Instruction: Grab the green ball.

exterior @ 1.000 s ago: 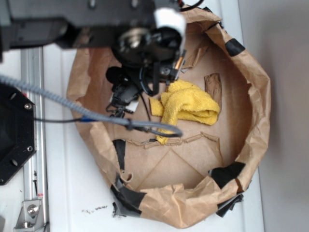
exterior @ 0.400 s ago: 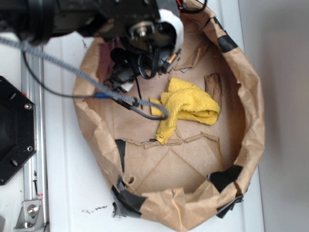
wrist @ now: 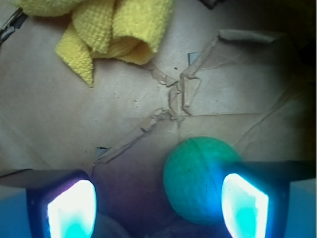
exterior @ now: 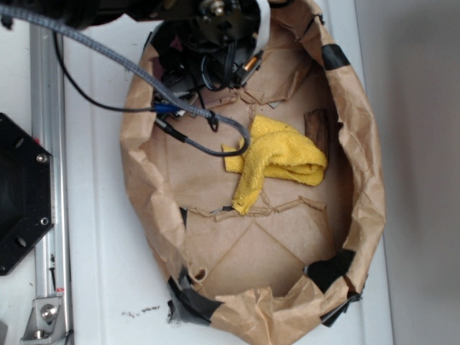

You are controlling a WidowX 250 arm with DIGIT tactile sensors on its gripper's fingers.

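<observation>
In the wrist view the green ball lies on the brown paper floor between my fingers, close against the right fingertip and well apart from the left one. My gripper is open around it. In the exterior view the gripper is low at the bag's back left, under the arm and cables. The ball is hidden there.
A crumpled yellow cloth lies in the middle of the brown paper bag, whose taped walls ring the floor. A brown strip lies beside the cloth. A black mount and a metal rail stand left.
The arm has moved toward the back of the bag and out of the top of the frame, and the bag's left wall has shifted right. The cable now trails across the floor.
</observation>
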